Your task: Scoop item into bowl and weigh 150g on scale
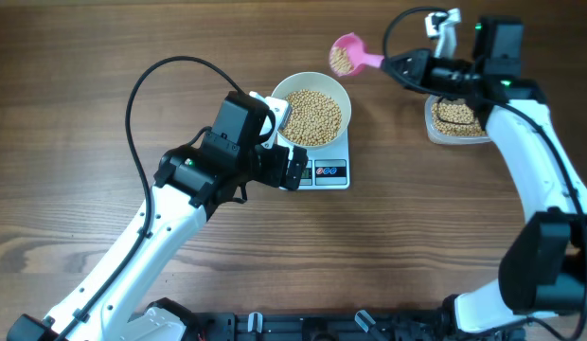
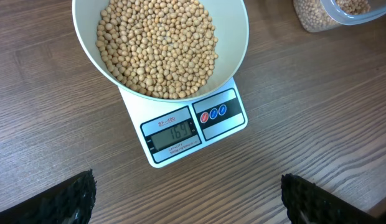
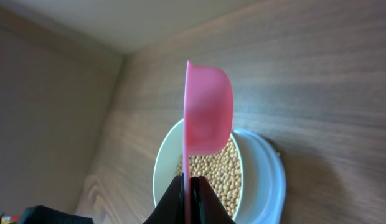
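Left gripper wide, empty | right gripper clamps pink scoop of beans | scale display legible in left wrist view only

A robotics test bench: cabled robot arms over wood-grain table

Table: wood, mid-brown, matte, grain running L–R; fills whole overhead view. Wall: plain, beige-grey, unmarked, rises at a table edge (rt wrist view). Light: soft, even, w/ faint shadows on surf.
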Controlling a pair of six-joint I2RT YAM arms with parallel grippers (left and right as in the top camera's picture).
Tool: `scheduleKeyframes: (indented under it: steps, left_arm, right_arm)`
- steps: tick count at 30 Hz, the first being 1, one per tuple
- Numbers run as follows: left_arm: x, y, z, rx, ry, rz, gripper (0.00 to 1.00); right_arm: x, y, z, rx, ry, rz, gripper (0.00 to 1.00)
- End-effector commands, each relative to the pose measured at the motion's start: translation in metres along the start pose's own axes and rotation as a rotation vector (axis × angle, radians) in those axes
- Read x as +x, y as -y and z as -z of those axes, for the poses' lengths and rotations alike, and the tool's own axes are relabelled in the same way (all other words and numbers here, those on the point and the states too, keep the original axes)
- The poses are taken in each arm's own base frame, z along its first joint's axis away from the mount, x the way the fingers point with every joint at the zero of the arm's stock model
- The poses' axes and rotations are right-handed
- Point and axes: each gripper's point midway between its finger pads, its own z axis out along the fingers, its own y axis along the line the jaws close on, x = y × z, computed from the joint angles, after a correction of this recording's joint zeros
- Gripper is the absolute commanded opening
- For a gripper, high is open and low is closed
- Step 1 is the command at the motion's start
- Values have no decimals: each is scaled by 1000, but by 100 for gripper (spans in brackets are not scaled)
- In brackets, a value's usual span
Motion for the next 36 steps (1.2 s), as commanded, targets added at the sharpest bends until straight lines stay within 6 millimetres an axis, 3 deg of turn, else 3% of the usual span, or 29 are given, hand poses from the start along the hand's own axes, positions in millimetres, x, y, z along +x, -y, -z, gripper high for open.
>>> scheduleKeyframes:
  steps: [1, 10, 14, 18, 21, 27, 36]
  left_arm:
    - [-7, -1, 5, -5, 23, 8, 100]
    - [-7, -2, 5, -6, 23, 8, 100]
    - [-7, -1, 5, -5, 23, 8, 100]
    - [-7, -1, 5, -5, 23, 8, 100]
    - [-7, -1, 5, -5, 23, 8, 100]
    - [-7, -1, 5, -5, 23, 8, 100]
    - [-7, -2, 5, -6, 23, 8, 100]
  right_arm:
    - [-12, -26, 19, -56, 37, 44, 4]
    - [24, -45, 1, -91, -90, 16, 4]
    - [41, -24, -12, 95, -124, -8, 4]
    - [56, -28, -21, 131, -163, -5, 4]
    - [64, -11, -24, 286, -158, -67, 4]
    - [71, -17, -31, 293, -172, -64, 4]
    - [80, -5, -40, 310, -196, -191, 4]
